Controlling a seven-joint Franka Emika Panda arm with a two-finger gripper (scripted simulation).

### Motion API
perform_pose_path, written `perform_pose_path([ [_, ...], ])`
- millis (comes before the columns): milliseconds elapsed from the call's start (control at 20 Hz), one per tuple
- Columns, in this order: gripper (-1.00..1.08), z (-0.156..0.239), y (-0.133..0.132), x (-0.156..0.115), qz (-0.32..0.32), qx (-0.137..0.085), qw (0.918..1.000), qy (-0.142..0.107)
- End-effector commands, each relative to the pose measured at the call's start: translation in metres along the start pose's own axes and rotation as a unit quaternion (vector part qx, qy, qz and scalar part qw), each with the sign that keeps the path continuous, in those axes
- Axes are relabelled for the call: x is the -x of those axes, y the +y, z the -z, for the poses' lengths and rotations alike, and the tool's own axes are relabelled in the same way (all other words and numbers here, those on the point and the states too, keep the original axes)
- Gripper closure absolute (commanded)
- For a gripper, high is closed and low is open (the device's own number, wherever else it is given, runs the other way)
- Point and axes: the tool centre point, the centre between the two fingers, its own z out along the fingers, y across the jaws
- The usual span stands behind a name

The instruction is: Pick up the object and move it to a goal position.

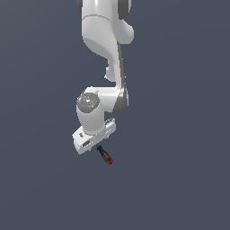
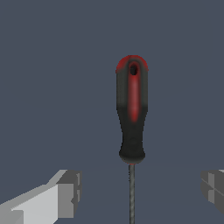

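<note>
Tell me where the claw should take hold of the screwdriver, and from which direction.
Grip the screwdriver on its thick red-and-black handle, probably from above with the fingers either side of it. The open claw currently straddles the thin shaft, which offers far less surface.

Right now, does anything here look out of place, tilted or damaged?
Nothing stands out. The screwdriver looks whole, its shaft running between the open fingers of the gripper, apart from both. In the exterior view it sticks out from under the gripper.
</note>
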Motion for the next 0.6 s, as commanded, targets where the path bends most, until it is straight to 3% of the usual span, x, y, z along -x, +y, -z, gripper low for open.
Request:
perform_pose_path([
  [0,-0.92,-0.004,0.002,0.001,0.01,-0.001,0.9999,0.001],
  [550,-0.92,-0.016,0.004,0.002,0.015,-0.001,0.9999,0.001],
])
